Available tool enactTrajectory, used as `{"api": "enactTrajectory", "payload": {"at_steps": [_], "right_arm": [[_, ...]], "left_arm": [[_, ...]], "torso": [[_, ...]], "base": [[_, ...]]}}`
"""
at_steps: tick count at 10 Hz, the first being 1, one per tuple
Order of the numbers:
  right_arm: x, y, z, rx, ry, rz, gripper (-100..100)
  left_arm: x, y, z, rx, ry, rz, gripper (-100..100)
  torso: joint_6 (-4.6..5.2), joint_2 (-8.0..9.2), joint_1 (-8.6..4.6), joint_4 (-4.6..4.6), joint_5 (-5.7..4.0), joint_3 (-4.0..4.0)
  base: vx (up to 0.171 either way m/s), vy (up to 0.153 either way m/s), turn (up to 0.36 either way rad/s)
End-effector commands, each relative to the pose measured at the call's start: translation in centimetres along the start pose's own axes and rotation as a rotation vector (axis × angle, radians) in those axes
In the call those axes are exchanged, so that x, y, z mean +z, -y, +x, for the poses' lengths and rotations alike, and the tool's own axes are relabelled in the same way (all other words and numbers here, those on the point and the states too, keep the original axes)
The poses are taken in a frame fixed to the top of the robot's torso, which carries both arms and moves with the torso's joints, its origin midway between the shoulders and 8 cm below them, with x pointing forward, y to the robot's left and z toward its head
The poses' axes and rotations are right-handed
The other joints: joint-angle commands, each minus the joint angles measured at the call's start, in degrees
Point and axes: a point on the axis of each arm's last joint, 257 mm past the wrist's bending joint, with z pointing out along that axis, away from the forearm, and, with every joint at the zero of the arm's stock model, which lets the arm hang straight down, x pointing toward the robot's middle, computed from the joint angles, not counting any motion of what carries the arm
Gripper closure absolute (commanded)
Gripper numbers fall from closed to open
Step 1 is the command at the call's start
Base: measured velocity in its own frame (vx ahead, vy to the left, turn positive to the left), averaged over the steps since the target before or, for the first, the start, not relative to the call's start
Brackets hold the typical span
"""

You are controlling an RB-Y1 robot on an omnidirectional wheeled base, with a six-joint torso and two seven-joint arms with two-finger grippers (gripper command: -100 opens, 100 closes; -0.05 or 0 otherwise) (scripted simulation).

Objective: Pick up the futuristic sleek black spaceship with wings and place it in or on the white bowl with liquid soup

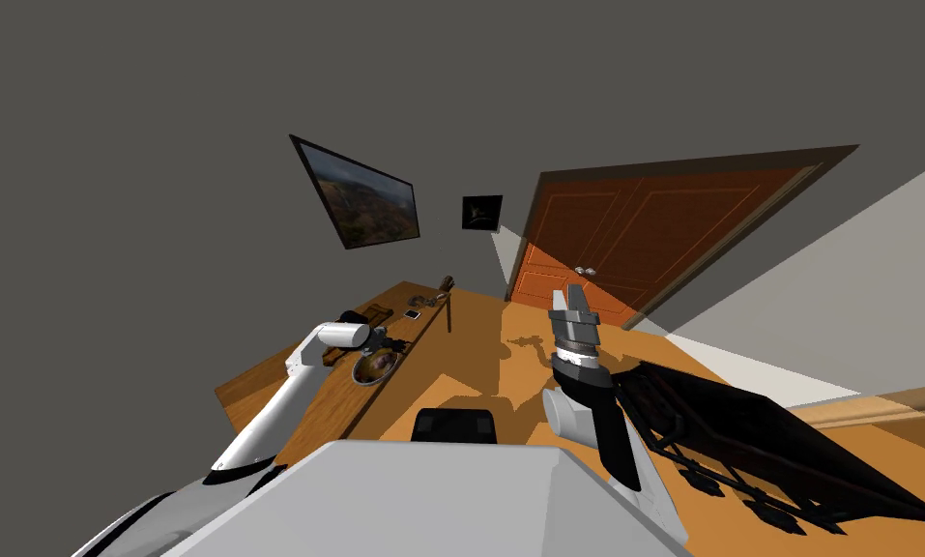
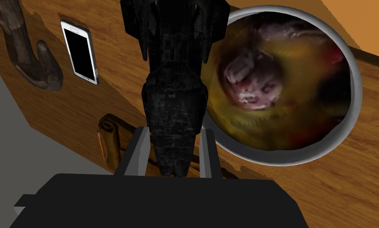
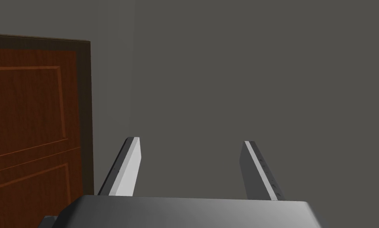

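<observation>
Spaceship (image 2: 172, 79): black, gripped between the left gripper (image 2: 176, 132) fingers, just beside the bowl.
Bowl (image 2: 354, 79): white rim, on the wooden table (image 2: 366, 190); holds yellow-brown soup (image 2: 303, 118) with a pale lump.
Right gripper (image 3: 191, 140): fingers apart, empty.

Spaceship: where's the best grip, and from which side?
Grip the ship at its narrow end, across the slim hull, coming in lengthwise from that end. The wings flare wide at the far end, and the bowl lies close on one side. The left jaws pinch it this way now.
</observation>
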Motion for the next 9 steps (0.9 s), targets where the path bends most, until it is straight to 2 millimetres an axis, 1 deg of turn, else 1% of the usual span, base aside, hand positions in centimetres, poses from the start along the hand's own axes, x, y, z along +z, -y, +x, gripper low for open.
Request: {"api": "enactTrajectory", "payload": {"at_steps": [1, 2, 4, 5, 6, 7, 9], "right_arm": [[0.0, 0.0, 0.0, 0.000, 0.000, 0.000, 0], [0.0, 0.0, 0.0, 0.000, 0.000, 0.000, 0], [0.0, 0.0, 0.0, 0.000, 0.000, 0.000, 0], [0.0, 0.0, 0.0, 0.000, 0.000, 0.000, 0], [0.0, 0.0, 0.0, 0.000, 0.000, 0.000, 0], [0.0, 0.0, 0.0, 0.000, 0.000, 0.000, 0], [0.0, 0.0, 0.0, 0.000, 0.000, 0.000, 0]], "left_arm": [[0.0, -0.8, 1.9, 0.026, -0.033, -0.005, 100], [0.0, -1.2, 2.6, 0.034, -0.046, -0.007, 100], [0.2, -2.8, 5.1, 0.062, -0.093, -0.016, 100], [0.2, -3.4, 6.0, 0.074, -0.110, -0.019, 100], [0.1, -3.1, 5.6, 0.064, -0.098, -0.017, 100], [0.1, -3.2, 5.7, 0.067, -0.100, -0.019, -100], [0.1, -3.2, 5.7, 0.067, -0.099, -0.019, -100]], "torso": [[0.00, 0.00, 0.00, 0.00, 0.00, 0.00], [0.01, -0.02, 0.00, -0.02, 0.01, -0.02], [0.00, -0.11, 0.13, -0.05, 0.02, -0.08], [0.00, -0.14, 0.17, -0.05, 0.03, -0.09], [0.03, -0.22, 0.13, -0.04, 0.00, -0.12], [0.07, -0.21, -0.18, -0.04, -0.05, -0.12], [0.08, -0.16, -0.50, -0.02, -0.13, -0.09]], "base": [[-0.014, 0.127, 0.096], [0.001, 0.135, 0.070], [0.019, 0.173, 0.086], [0.040, 0.165, 0.102], [0.022, 0.072, 0.011], [0.002, 0.015, -0.003], [0.001, 0.003, 0.000]]}}
